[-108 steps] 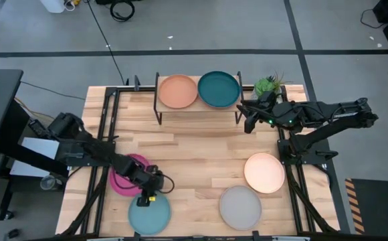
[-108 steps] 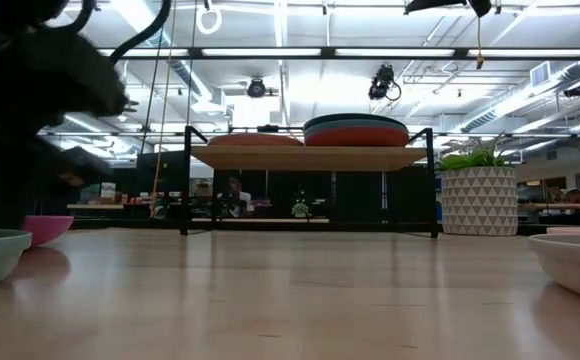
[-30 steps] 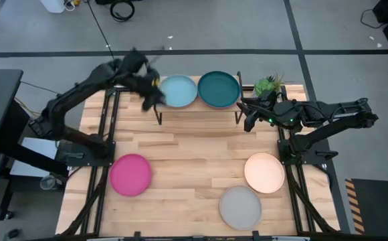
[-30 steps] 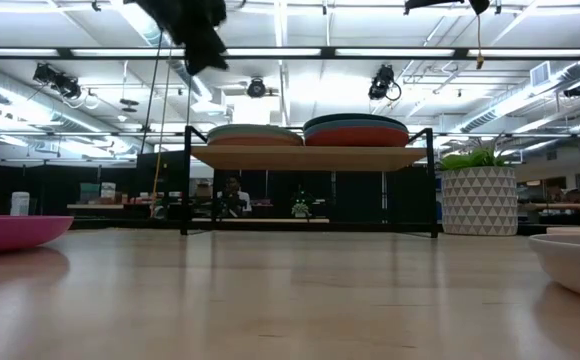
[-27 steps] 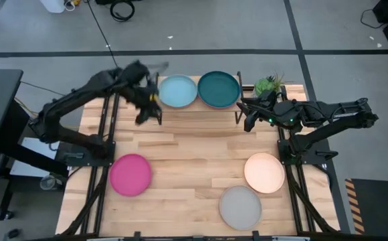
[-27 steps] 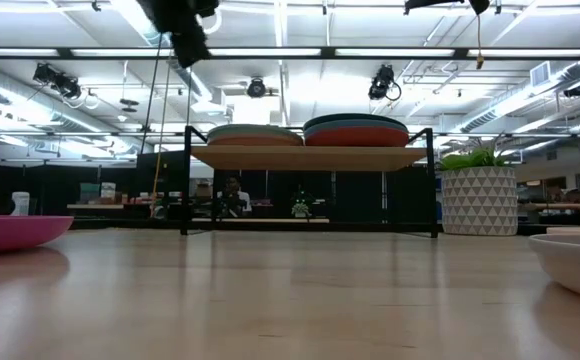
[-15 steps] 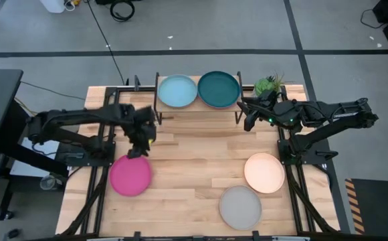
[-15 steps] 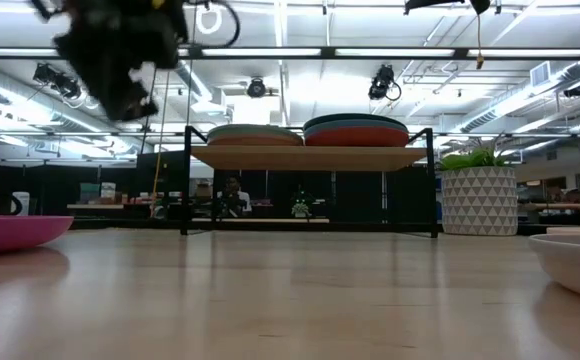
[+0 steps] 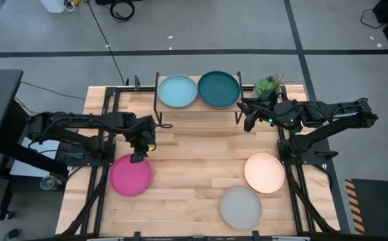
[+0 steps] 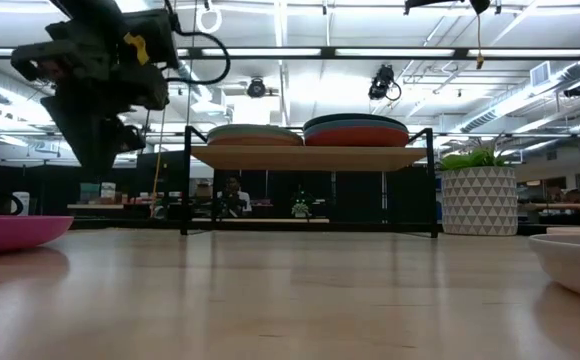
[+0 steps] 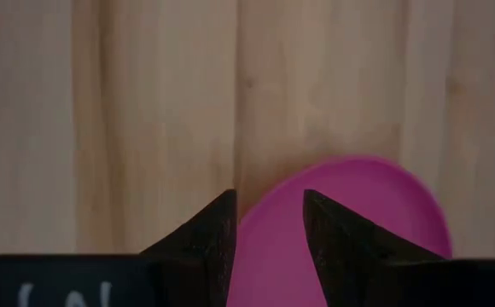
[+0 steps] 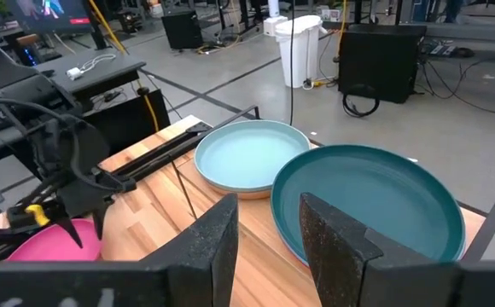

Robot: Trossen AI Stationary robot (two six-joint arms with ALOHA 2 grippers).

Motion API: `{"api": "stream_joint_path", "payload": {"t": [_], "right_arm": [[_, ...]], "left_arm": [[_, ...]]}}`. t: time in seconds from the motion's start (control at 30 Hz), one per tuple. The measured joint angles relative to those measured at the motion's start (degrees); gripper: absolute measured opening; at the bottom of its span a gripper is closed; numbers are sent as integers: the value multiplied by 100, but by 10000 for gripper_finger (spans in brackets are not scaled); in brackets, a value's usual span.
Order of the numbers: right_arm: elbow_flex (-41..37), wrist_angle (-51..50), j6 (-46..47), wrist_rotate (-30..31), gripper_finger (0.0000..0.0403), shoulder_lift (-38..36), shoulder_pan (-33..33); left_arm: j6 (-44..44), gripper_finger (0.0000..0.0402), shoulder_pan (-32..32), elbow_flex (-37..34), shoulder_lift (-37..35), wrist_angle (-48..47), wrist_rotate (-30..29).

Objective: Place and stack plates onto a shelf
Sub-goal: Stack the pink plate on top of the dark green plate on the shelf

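1. The counter (image 9: pixel 194 167) carries everything I'm working with, and at its far edge stands the shelf (image 9: pixel 198 109), its long axis running side to side across the counter. Two piles already sit on it: the light aqua plate (image 9: pixel 177 91) tops the left pile and the dark teal plate (image 9: pixel 219 89) tops the right, the two just beside each other. From the low view I can make out an orange-red rim under the teal one.

2. Three plates lie flat on the counter, well apart from the shelf — the magenta plate (image 9: pixel 130 175) on my left side, the cream plate (image 9: pixel 264 172) and the grey plate (image 9: pixel 240 207) on my right. Being round, they have no long axis to speak of; each lies level, hollow side up.

3. I judge the step in hand to be the pickup of the magenta plate. My left claw (image 9: pixel 139 154) hangs above its far rim, fingers parted and empty, pointing down at a tilt; in the left wrist view the plate's edge shows between the fingers.

4. The next move, as I see it — lower until one finger goes inside the rim and the other outside, close on the edge, then lift and carry it to a pile on the shelf.

5. My right claw (image 9: pixel 247 121) waits by the shelf's right end, fingers apart, holding nothing.
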Motion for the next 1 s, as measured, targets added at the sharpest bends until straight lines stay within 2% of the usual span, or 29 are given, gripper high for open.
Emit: {"api": "stream_joint_path", "payload": {"t": [0.1, 0.2, 0.37, 0.67, 0.9, 1.0], "right_arm": [[0, 4, 0, 0, 132, 0, 0], [0, 9, -2, 0, 132, 2, 0], [2, 98, -133, -4, 132, 2, 0], [2, 139, -108, -15, 132, 1, 4], [2, 192, -92, -83, 132, 2, 28], [2, 194, -92, -87, 132, 2, 28]], "left_arm": [[-178, 142, -398, 191, 139, -13, -416], [63, 142, -848, 411, 369, -291, -723], [476, 142, -1269, 562, 876, -412, -649], [1348, 142, -1349, 988, 1867, -595, -688], [1928, 142, -1373, 1043, 2292, -697, -597], [2082, 142, -1439, 1034, 2460, -685, -870]]}}
